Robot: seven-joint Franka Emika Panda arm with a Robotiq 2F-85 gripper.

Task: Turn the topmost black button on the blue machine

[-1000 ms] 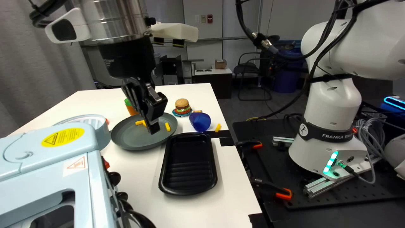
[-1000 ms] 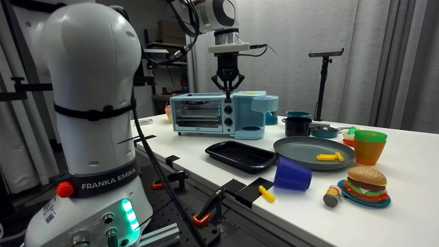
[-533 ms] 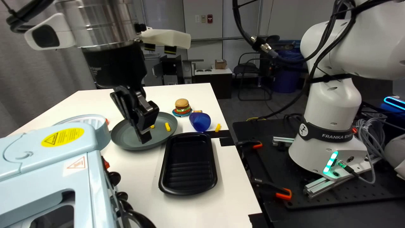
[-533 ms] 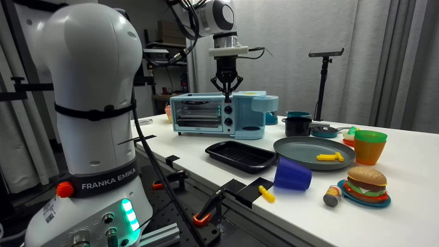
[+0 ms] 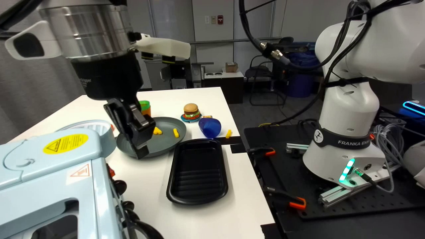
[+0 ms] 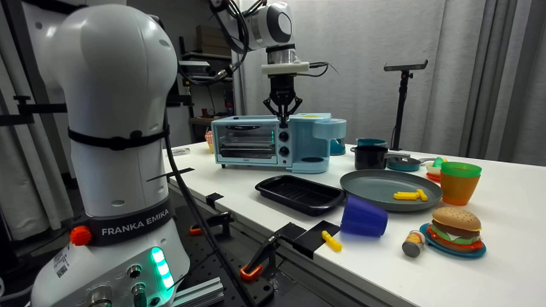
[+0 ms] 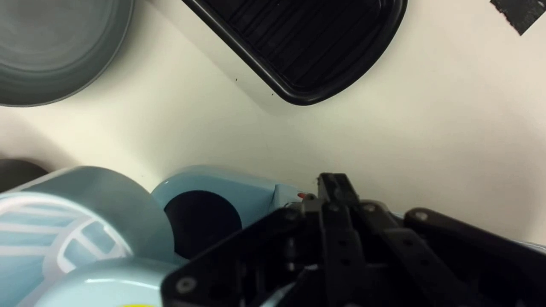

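FRANKA EMIKA is showing whole on my base (image 6: 111,252) in an exterior view. The blue machine (image 6: 279,145) is bearing a yellow warning label (image 5: 65,143) and, in an exterior view only, a red-triangle sticker (image 5: 79,172). My gripper (image 6: 283,124) is hanging with jaws meeting. In an exterior view it is overlapping the machine, just above the top button (image 6: 283,136); also in an exterior view, a gap is showing between fingertips (image 5: 142,152) and machine.
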